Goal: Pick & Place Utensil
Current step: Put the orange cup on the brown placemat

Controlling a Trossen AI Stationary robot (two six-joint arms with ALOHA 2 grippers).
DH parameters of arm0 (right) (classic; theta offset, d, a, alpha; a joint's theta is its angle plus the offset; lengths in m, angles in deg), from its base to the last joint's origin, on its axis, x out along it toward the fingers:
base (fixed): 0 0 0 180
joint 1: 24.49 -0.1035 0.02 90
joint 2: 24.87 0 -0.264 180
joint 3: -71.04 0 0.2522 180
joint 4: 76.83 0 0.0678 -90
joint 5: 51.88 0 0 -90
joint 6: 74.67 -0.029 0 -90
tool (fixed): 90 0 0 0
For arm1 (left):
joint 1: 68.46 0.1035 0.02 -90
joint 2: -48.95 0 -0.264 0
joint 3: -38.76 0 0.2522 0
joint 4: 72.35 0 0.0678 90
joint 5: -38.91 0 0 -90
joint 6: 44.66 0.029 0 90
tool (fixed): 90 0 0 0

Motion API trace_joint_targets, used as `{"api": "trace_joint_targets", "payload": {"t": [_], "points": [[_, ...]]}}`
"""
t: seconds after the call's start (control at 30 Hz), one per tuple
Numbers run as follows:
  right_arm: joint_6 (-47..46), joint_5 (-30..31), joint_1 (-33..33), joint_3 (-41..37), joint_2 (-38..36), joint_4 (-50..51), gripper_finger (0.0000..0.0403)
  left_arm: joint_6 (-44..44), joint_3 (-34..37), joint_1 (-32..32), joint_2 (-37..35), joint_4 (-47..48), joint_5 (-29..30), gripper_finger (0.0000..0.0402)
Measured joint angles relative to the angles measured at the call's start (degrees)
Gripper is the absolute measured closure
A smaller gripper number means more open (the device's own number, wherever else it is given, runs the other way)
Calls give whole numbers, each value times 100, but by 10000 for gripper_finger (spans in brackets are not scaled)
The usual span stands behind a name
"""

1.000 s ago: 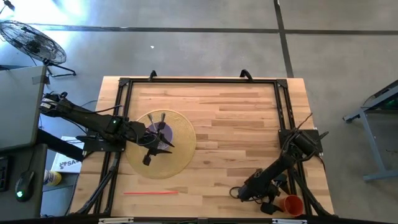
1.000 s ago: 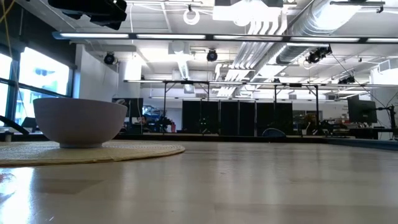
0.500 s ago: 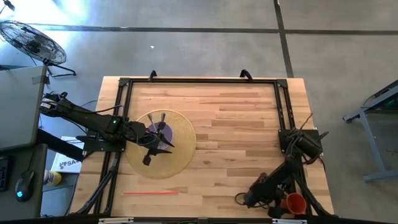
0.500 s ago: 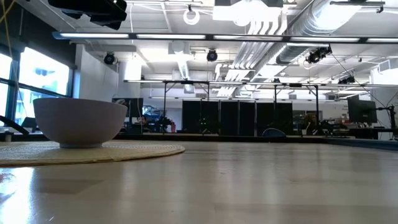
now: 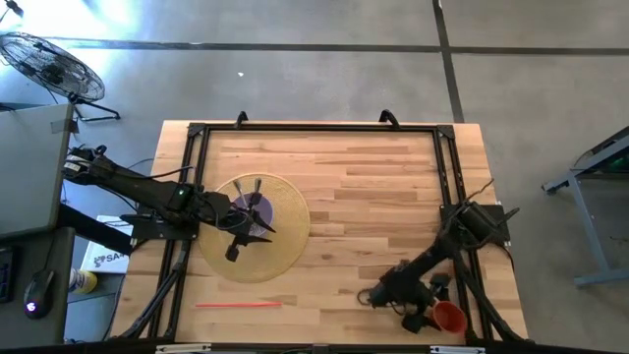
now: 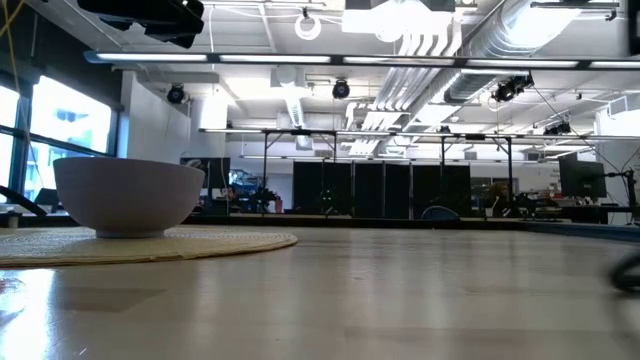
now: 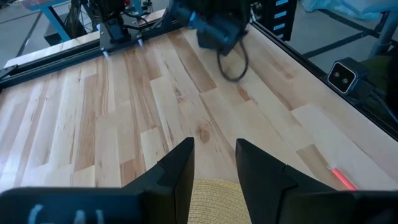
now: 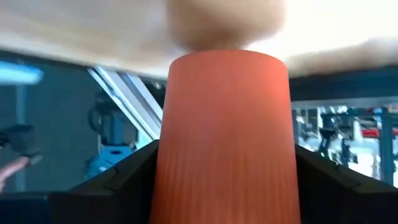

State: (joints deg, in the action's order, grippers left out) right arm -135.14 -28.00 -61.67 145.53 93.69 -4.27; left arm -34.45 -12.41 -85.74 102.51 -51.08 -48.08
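Observation:
An orange cup (image 5: pixel 448 317) sits by the table's near right corner, and my right gripper (image 5: pixel 430 317) is shut on it; it fills the right wrist view (image 8: pixel 224 124). A thin red utensil (image 5: pixel 238 305) lies flat on the wood near the table's near edge, also seen in the left wrist view (image 7: pixel 341 177). A pale bowl (image 6: pixel 128 195) rests on a round woven placemat (image 5: pixel 285 241). My left gripper (image 7: pixel 214 149) hovers open over the bowl, touching nothing. My right gripper (image 8: pixel 225 152) pinches the orange cup between its two fingers (image 8: pixel 124 180), one on each side of the cup's wall (image 8: pixel 171 168). Whether the cup's base stands on the table, I cannot tell.
A dark metal frame (image 5: pixel 439 157) runs along the table's left, far and right sides. Bare wood (image 5: pixel 373 216) spans the table's middle. My right arm (image 6: pixel 630 270) shows as a dark blur at the low view's right edge.
My right gripper, shut on the orange cup, has moved a little from the near right corner toward the table's left, carrying the cup with it. The right arm now enters the low view's right edge.

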Motion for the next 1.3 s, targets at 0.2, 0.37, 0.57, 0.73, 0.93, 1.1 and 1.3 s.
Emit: {"api": "trace_joint_targets", "payload": {"t": [0.2, 0.37, 0.57, 0.73, 0.93, 1.1, 1.3], "points": [[671, 596, 1079, 0, 0, 708, 122, 0, 0, 0, 0, 0, 2, 286], [1546, 1107, 2140, -4, -2, 1242, 122, 0, 0, 0, 0, 1, 1, 286], [2268, 1725, 3318, -2, -2, 1637, 122, -1, 0, 0, 0, 23, 2, 286], [2486, 2010, 4031, -4, -4, 1788, 122, 0, 0, 0, 0, 40, 2, 286], [2748, 2071, 4591, 201, -4, 1865, 121, 0, 0, 0, 0, 37, 1, 286], [2854, 2182, 4987, 674, -4, 1781, 118, 0, 0, 0, 0, 37, 0, 286], [2345, 2285, 5192, 934, -4, 1561, 107, 0, 0, 0, 0, 39, 2, 286]]}}
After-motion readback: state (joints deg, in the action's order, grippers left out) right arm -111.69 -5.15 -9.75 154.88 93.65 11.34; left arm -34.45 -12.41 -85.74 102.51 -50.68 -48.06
